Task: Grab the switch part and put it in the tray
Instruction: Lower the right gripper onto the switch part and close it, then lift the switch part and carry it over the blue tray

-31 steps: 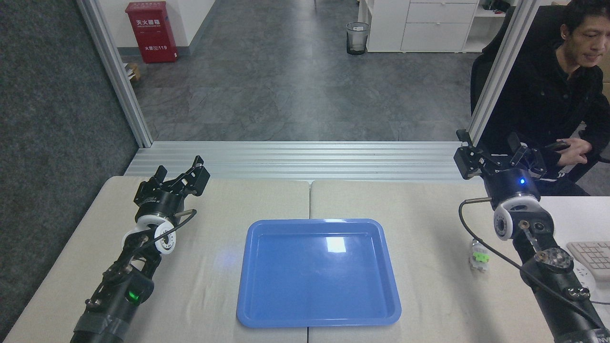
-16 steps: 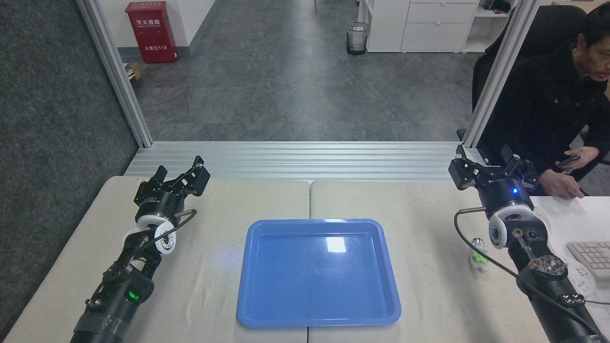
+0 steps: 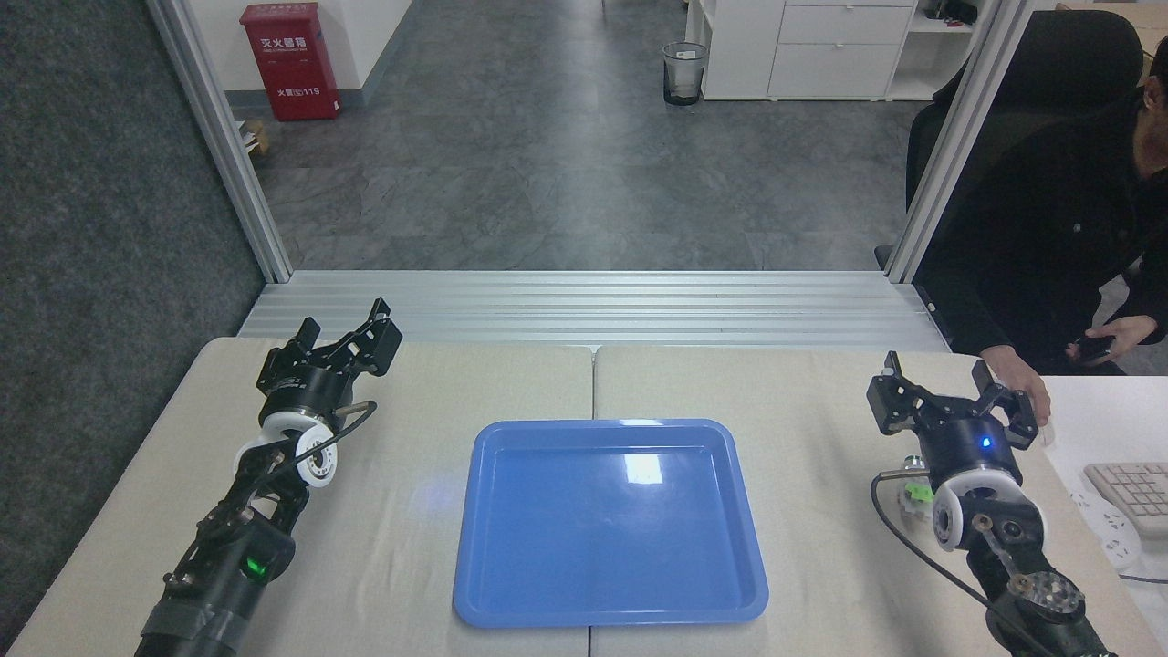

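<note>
I see one blue tray (image 3: 610,529) and one switch part (image 3: 915,492), lying right of the tray, half hidden behind my right wrist. My right gripper (image 3: 950,402) and left gripper (image 3: 350,334) both have fingers apart, empty.

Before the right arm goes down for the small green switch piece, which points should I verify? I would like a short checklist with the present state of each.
1. Right hand open: ok, fingers spread.
2. Small green and silver switch part reachable: cannot tell, the right wrist partly covers it.
3. Right hand above the part: not ok, it sits beyond the part, toward the far edge.
4. Large glossy blue plastic tray ready: ok, nothing lies in it.
5. Person's hand away from the work area: not ok, it rests on the table close to the right hand.
6. Left hand out of the way: ok, far left of the tray.
</note>
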Available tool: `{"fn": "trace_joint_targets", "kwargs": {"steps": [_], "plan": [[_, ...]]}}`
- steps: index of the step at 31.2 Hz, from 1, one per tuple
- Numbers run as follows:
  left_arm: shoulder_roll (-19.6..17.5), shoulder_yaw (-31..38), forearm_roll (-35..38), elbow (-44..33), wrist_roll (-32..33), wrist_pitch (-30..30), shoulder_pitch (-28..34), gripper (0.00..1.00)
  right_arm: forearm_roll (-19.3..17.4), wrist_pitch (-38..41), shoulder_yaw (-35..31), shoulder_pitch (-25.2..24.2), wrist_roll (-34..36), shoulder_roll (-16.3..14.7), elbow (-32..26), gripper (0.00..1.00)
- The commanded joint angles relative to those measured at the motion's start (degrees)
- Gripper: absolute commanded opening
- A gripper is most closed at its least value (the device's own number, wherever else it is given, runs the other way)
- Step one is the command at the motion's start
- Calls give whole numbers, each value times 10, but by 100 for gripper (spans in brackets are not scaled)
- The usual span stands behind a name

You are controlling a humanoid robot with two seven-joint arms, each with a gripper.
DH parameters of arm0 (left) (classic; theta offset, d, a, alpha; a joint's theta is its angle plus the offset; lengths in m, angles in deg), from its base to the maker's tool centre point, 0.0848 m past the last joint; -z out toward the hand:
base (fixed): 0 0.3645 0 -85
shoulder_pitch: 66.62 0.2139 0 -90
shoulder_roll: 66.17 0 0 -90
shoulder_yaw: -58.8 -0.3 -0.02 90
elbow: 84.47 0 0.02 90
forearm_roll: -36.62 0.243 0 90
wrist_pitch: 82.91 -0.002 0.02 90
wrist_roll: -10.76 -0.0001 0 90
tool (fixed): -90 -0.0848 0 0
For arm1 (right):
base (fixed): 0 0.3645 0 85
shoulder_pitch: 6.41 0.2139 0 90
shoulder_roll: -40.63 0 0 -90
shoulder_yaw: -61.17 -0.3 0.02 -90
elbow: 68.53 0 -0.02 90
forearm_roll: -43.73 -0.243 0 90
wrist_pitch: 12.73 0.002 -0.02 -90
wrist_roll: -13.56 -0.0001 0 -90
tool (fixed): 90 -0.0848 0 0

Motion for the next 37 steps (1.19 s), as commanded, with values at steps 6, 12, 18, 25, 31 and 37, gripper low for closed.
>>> {"fn": "trace_joint_targets", "kwargs": {"steps": [6,12,18,25,31,37], "plan": [[0,0,0,0,0,0,0,100,-6,-30,-14,-107,-9,23,8,97],[0,0,0,0,0,0,0,100,-8,-25,-14,-104,-7,38,65,98],[0,0,0,0,0,0,0,100,-32,-23,-17,-100,-7,52,100,98],[0,0,0,0,0,0,-1,100,-40,-26,-14,-88,-8,65,117,96],[0,0,0,0,0,0,0,100,-40,-28,-12,-78,-7,70,140,74],[0,0,0,0,0,0,0,100,-38,-28,-10,-78,-7,70,139,40]]}}
